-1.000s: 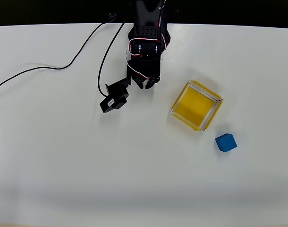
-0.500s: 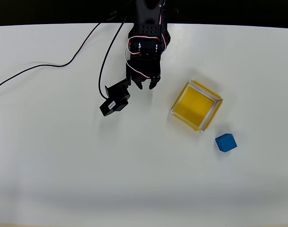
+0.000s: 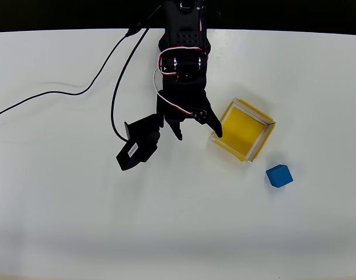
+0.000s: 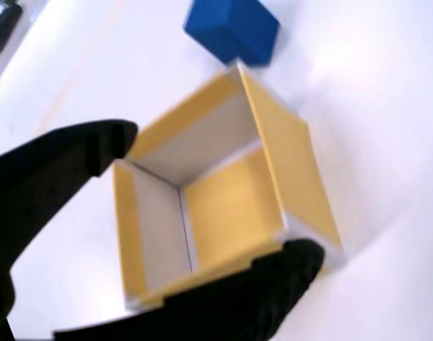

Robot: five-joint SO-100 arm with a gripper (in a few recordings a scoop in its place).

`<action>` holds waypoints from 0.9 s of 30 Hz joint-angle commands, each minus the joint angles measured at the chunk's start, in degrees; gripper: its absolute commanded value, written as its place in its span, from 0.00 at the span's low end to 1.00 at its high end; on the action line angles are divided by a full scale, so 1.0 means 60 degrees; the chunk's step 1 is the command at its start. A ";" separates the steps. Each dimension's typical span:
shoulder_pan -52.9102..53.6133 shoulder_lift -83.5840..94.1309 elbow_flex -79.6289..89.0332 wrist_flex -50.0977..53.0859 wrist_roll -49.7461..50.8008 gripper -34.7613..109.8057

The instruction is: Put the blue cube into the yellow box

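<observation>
Blue cube: one; yellow box: seemingly one.

We find no readable text, label, brand, number or sign in either view. The blue cube has plain faces, and the yellow box carries no print on its floor or walls. The black arm and the small black block beside it show no legible markings from overhead, and the white table is unmarked.
</observation>
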 commanded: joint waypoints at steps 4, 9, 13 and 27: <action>-0.1230 -0.2285 -0.3662 -0.1113 0.0381 0.59; -0.2080 -0.4043 -0.5010 -0.1743 0.0527 0.60; -0.2725 -0.5244 -0.5596 -0.2271 0.0586 0.60; -0.4380 -0.8979 -0.7646 -0.2476 0.1274 0.60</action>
